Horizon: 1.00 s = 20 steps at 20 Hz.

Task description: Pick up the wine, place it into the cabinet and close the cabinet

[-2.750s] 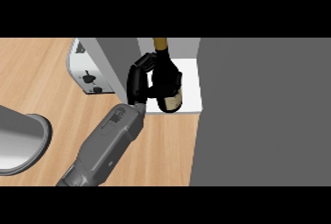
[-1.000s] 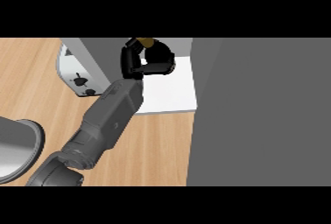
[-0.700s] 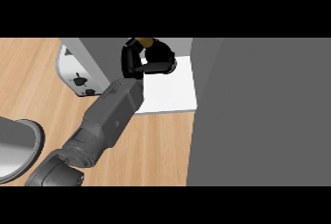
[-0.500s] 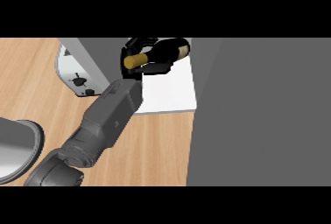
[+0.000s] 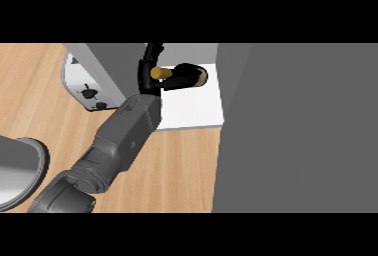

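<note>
Lying sideways on cabinet shelf (image 5: 192,112): wine (image 5: 181,75), neck pointing left; hand (image 5: 150,70) released.

A light wooden counter (image 5: 184,170) with a fine grain running along it fills most of the floor of the view. At the lower left edge sits a large grey metal bowl-like vessel (image 5: 16,172), only partly in sight, its rim curving off the side. Up near the left, standing on the wood, is a small pale grey appliance (image 5: 85,90) with two dark knobs on its face. A broad, plain dark grey panel (image 5: 303,125) covers the whole right side.
</note>
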{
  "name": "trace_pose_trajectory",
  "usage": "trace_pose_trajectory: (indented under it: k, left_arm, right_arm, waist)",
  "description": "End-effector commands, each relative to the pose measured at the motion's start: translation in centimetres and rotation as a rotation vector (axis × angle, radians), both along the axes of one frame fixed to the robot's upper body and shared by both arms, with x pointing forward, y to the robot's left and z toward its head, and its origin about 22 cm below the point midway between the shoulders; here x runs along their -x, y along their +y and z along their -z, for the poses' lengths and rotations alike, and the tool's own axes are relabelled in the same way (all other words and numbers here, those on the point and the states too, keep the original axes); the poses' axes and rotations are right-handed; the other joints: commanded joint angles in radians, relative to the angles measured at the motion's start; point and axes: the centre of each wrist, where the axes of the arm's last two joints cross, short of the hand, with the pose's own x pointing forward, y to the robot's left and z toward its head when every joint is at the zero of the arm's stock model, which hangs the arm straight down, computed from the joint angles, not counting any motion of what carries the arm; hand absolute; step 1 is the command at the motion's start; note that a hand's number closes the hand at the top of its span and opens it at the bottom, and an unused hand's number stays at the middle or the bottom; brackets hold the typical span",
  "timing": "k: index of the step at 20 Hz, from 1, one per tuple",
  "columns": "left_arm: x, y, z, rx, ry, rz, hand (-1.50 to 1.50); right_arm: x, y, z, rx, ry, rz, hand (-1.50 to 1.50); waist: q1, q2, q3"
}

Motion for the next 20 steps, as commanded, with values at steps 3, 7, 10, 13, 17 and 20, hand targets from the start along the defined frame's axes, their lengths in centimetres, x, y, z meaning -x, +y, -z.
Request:
trace_pose_trajectory:
  k: [3,7,10,13,17,20]
  left_arm:
    - [0.6,0.4,1.3,-0.066,0.026,-0.025,-1.50]
    - [0.2,1.7,1.0,-0.086,0.020,-0.031,-1.50]
    - [1.4,1.2,2.9,-0.031,0.007,-0.069,-1.50]
    - [1.1,1.1,2.3,-0.037,-0.028,-0.068,-1.50]
    - [1.2,3.7,3.1,-0.036,-0.031,-0.023,-1.50]
    - [0.5,1.8,1.5,-0.044,-0.045,-0.008,-1.50]
  right_arm:
    - [2.1,-0.2,-1.2,-0.024,-0.014,-0.038,-1.50]
    - [1.4,-0.6,-0.8,-0.021,-0.031,-0.013,-1.50]
    - [1.1,0.1,-0.5,-0.020,-0.013,-0.045,-1.50]
    - [0.4,0.5,-0.7,-0.011,-0.014,-0.038,-1.50]
    - [1.2,0.0,-0.9,-0.007,-0.024,-0.050,-1.50]
    - [0.5,0.0,-1.3,-0.020,-0.014,-0.040,-1.50]
  waist:
    - [-0.002,0.001,-0.002]
    - [0.001,0.002,-0.002]
    - [-0.011,0.007,-0.002]
    - [-0.002,0.008,-0.003]
    - [-0.004,0.007,-0.003]
    - [0.000,0.005,-0.003]
